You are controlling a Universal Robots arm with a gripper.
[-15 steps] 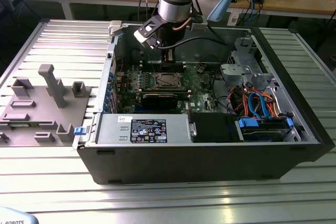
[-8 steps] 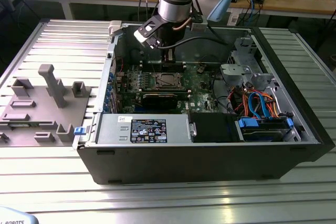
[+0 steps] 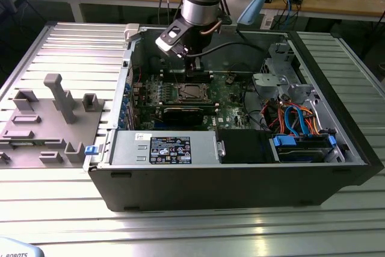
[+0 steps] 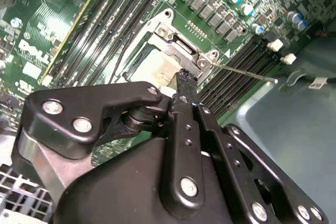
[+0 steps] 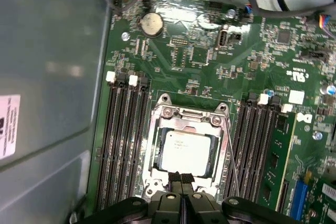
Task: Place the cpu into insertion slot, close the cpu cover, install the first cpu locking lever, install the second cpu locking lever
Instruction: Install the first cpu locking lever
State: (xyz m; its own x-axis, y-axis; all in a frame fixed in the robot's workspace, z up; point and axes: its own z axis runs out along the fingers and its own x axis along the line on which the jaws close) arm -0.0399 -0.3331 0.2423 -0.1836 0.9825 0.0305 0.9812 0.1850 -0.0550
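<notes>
The cpu (image 5: 188,152), a silvery square chip, lies in the insertion slot (image 5: 157,156) on the green motherboard (image 5: 199,72). The cpu cover (image 5: 186,115), a metal frame plate, lies down around it, and the chip shows through its window. A thin locking lever (image 5: 231,158) runs along one side of the socket and sticks out free as a wire rod (image 4: 244,73). My gripper (image 5: 181,178) is shut with nothing between its fingers, its tips (image 4: 184,80) at the cover's near edge. In the exterior view the gripper (image 3: 194,64) hangs just above the socket (image 3: 191,92).
Long black memory slots (image 5: 123,140) flank the socket on both sides. The open computer case (image 3: 240,179) holds a power supply (image 3: 168,148), a grey drive cage (image 3: 274,79) and coloured cables (image 3: 298,118). A grey fixture plate (image 3: 48,118) lies on the exterior view's left.
</notes>
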